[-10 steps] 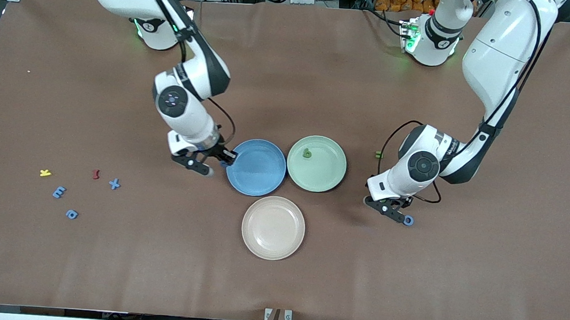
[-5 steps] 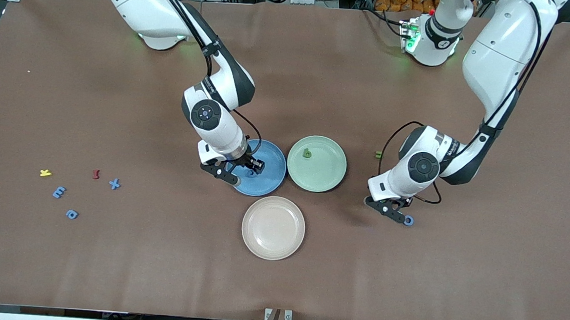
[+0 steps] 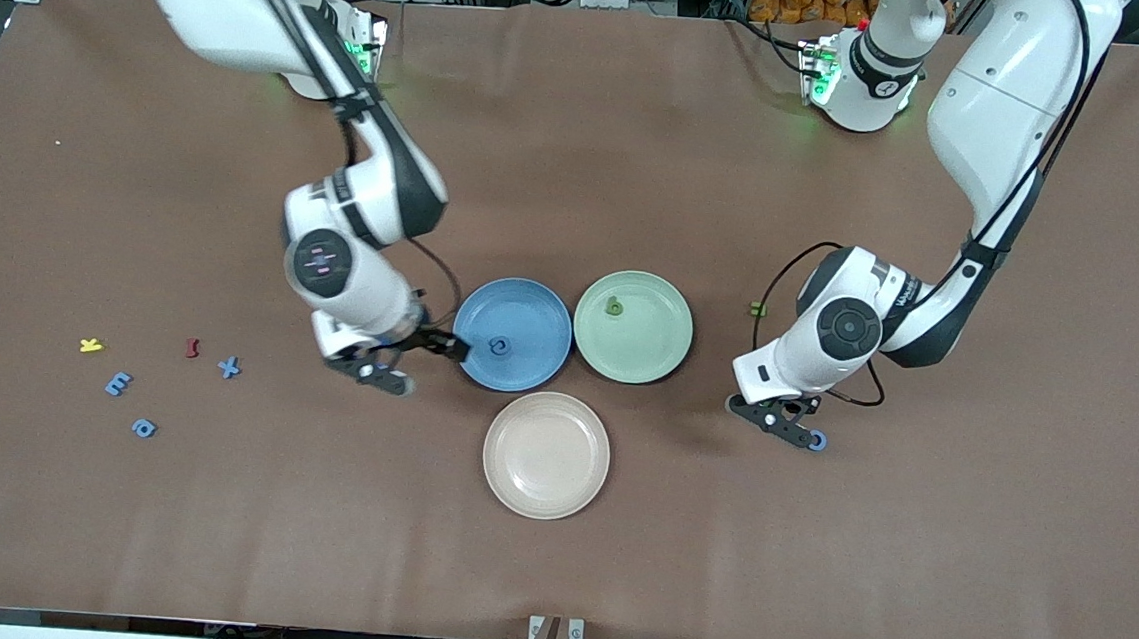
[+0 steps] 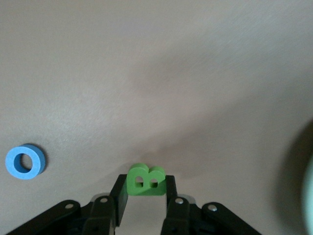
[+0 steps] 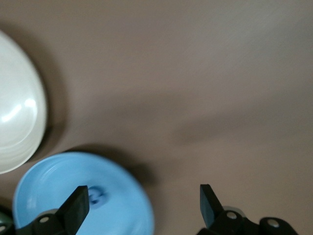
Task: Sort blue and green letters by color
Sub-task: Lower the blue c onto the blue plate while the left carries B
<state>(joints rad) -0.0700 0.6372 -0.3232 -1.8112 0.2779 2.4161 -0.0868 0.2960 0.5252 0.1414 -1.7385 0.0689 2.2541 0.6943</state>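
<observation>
Now a green letter [image 4: 145,180] is squeezed between the left gripper [image 4: 145,198] jaws; it could slip if pinched crookedly. The right gripper [image 3: 416,361] is held wide open and empty beside the blue plate's [image 3: 537,352] rim.

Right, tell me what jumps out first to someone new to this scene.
Three plates cluster mid-table: a blue plate with a blue letter in it, a green plate holding a green letter, and an empty beige plate nearest the front camera. The left gripper closes around a green letter B beside a blue ring-shaped letter. The right gripper, open, hangs by the blue plate's rim.
</observation>
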